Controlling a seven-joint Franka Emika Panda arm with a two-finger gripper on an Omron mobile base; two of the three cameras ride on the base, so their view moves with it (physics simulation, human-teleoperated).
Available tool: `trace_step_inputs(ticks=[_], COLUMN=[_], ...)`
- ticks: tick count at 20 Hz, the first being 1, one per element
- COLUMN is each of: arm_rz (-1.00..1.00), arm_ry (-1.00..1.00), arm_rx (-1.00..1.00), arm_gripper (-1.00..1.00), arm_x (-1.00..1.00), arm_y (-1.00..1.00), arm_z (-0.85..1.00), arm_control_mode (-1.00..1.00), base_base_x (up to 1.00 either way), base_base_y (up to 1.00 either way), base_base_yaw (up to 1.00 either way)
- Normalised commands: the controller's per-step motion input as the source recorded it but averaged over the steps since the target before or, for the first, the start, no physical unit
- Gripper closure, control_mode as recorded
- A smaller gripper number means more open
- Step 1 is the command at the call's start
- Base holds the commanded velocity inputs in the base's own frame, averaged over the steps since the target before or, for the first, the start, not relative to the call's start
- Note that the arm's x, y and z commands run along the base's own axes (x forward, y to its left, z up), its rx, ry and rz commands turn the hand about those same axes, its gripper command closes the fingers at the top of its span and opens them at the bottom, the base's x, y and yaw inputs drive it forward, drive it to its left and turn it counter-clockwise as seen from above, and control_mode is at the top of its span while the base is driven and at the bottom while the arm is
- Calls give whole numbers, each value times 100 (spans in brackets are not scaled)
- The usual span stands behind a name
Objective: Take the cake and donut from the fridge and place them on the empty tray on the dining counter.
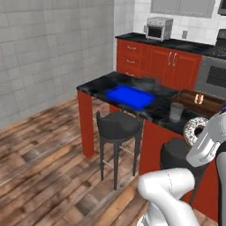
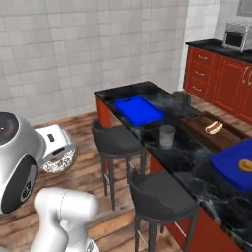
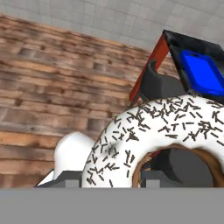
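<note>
White arm bent at elbow, forearm raised, wrist held in mid-air beside the worktop edge. Gripper (image 1: 197, 131) fingers part closed, clamped on the donut (image 3: 148, 135); hand tilted, donut carried near upright.

Even, bright rendered light around me, soft shadows under the stools (image 1: 115, 128), faint sheen on the dining counter (image 2: 189, 160). My close-up donut (image 3: 162, 131) looks coarse (slightly pixelated).

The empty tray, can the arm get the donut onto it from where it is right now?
Probably not yet. The gripper holds the donut back near the base, and the tray lies farther along the counter, with a stool between.
</note>
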Motion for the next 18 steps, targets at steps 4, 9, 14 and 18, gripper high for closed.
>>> trace_step_inputs(ticks=[4, 9, 14, 18], arm_rz=[0, 0, 0, 0], arm_ry=[0, 0, 0, 0], arm_rx=[0, 0, 0, 0], arm_gripper=[100, 100, 100, 100], arm_x=[0, 0, 0, 0], arm_y=[0, 0, 0, 0], arm_z=[0, 0, 0, 0], arm_control_mode=[100, 100, 100, 100], base_base_x=[100, 100, 100, 100], base_base_y=[99, 100, 100, 99], base_base_yaw=[-46, -48, -47, -47])
